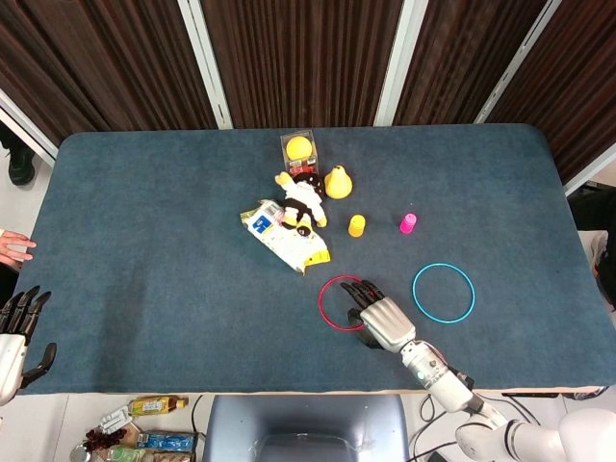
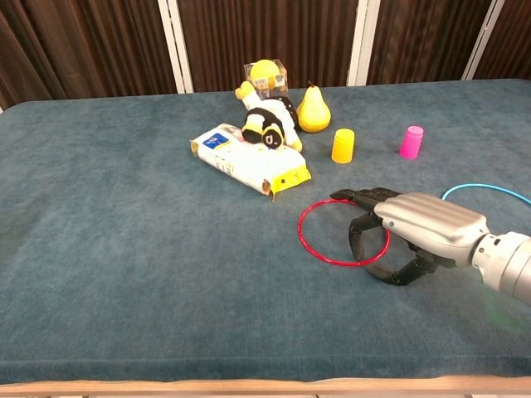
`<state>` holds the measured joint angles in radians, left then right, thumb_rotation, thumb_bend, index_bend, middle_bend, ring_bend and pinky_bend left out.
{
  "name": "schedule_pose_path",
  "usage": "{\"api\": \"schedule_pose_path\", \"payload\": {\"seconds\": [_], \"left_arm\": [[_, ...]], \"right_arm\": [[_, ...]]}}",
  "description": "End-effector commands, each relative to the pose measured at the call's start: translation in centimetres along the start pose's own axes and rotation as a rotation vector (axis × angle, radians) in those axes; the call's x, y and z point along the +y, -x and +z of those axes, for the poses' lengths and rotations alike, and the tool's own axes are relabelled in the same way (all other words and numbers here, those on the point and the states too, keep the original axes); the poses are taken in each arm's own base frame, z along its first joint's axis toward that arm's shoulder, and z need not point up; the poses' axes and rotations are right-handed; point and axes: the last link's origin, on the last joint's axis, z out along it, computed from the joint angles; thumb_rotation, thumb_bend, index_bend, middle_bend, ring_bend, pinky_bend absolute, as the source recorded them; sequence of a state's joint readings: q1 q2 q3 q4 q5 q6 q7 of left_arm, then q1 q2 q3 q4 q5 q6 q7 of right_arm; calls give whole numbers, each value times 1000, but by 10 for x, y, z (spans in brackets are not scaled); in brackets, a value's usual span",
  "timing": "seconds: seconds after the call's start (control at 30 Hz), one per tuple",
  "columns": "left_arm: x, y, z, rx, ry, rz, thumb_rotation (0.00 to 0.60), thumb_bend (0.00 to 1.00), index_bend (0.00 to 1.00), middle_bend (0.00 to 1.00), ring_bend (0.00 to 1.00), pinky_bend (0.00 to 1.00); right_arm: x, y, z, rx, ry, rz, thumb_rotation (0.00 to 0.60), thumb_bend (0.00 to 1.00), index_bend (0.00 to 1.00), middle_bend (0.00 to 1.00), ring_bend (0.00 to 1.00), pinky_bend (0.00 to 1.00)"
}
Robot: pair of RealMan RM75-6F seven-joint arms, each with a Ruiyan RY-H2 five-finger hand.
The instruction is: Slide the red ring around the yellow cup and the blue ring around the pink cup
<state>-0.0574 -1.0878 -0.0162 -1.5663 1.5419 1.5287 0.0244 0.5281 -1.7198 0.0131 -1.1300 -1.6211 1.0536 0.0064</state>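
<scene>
The right hand (image 2: 415,232) rests, fingers curled, on the red ring (image 1: 330,292), seemingly pinning it to drag toward the yellow cup (image 1: 357,225) beyond; whether it grips is unclear.

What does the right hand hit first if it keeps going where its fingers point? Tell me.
The right hand points up-left across the red ring, fingers already over it. Continuing on, it would likely meet the white and yellow packet first, passing left of the yellow cup; depth is uncertain.
</scene>
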Motion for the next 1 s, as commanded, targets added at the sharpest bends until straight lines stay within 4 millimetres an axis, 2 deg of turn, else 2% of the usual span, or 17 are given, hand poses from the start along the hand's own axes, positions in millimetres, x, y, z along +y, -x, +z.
{"api": "schedule_pose_path", "payload": {"seconds": [0.03, 1.0], "left_arm": [[0, 0, 0, 0, 0, 0, 600, 429, 0, 0, 0, 190], [0, 0, 0, 1, -5, 4, 600, 429, 0, 0, 0, 189]], "right_arm": [[0, 0, 0, 1, -2, 0, 600, 451, 619, 0, 0, 0], [-1, 3, 0, -18, 7, -11, 600, 491, 681, 0, 0, 0]]}}
